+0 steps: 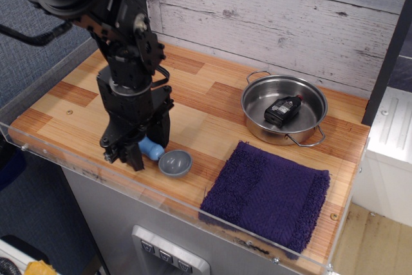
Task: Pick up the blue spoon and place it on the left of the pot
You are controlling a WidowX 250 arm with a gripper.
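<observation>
Black gripper (145, 145) low near the front edge of the table (193, 111), fingers straddling the blue spoon (166, 156) handle, grip unclear, grey bowl poking right, bare wood behind, purple towel (269, 192) at front lip, pot (284, 109) far right holding a black object (282, 109).

Spoon (168, 158) left of towel (267, 194), before pot (284, 109).
</observation>
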